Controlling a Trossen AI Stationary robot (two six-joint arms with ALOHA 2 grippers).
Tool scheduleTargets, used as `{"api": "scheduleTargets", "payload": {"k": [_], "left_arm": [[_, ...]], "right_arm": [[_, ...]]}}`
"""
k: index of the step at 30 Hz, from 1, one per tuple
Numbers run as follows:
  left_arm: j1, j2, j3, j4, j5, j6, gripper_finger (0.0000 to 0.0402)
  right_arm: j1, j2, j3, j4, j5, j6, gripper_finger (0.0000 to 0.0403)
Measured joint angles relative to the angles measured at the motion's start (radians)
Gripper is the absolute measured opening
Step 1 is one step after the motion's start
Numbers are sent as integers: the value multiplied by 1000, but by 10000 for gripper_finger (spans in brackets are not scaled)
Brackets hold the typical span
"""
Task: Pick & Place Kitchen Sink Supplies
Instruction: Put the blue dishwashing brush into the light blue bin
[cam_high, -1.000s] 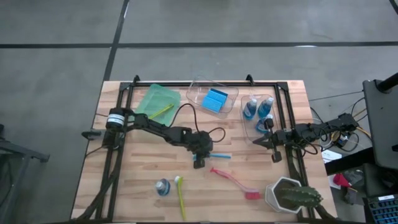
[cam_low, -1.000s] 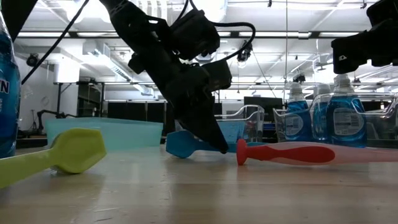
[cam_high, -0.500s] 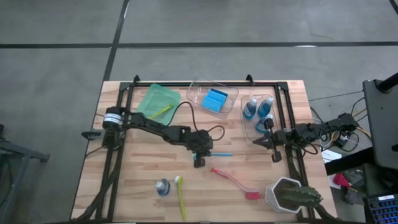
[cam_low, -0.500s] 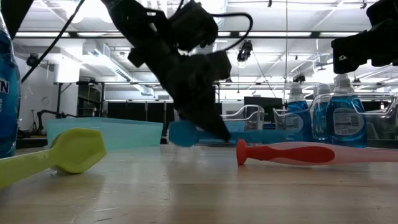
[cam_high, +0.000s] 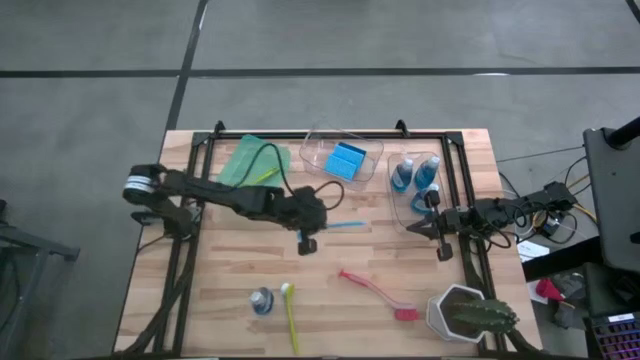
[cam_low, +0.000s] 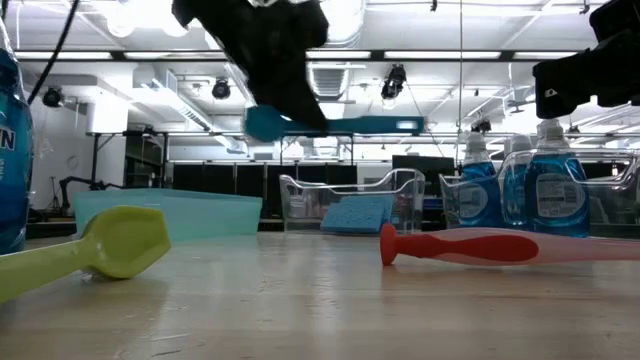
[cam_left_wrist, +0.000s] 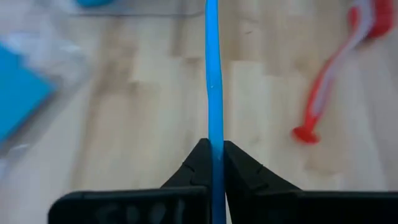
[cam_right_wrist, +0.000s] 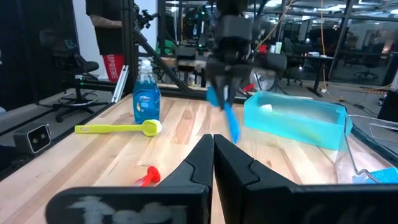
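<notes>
On your left you have one green bin holding one yellow-green brush. In front of it, near the table edge, stand one blue-liquid bottle and a second yellow-green brush just beside it. At the middle, your left tool is pinching the one blue brush, fingers pressed against its handle; the low view shows the brush lifted clear of the table, lying about level. Behind it sits one clear bin with two blue sponges. Next comes one red brush lying flat on the table. Further right, a second clear bin holds three blue-liquid bottles. Your right tool waits beside that bin, fingers pressed together on nothing. At the right front corner stands one potted cactus.
</notes>
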Motion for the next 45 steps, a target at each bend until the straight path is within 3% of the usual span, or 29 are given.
{"api": "scheduleTargets", "payload": {"k": [5, 14, 22, 29, 37, 45], "left_arm": [[0, -107, -1, -144, -158, 37, 24], [1, -271, -3, -452, -579, 34, 19], [24, -353, -3, -685, -783, -59, 19], [87, -399, -51, -731, -850, -112, 25], [209, -453, -234, -688, -864, -173, 16], [334, -463, -434, -405, -688, -28, 32]], "right_arm": [[0, 0, 0, 0, 0, 0, 8], [0, 0, 0, 0, 0, 0, 8], [0, 0, 0, 0, 0, 0, 8], [0, 0, 0, 0, 0, 0, 8], [0, 0, 0, 0, 0, 0, 8], [0, 0, 0, 0, 0, 0, 8]]}}
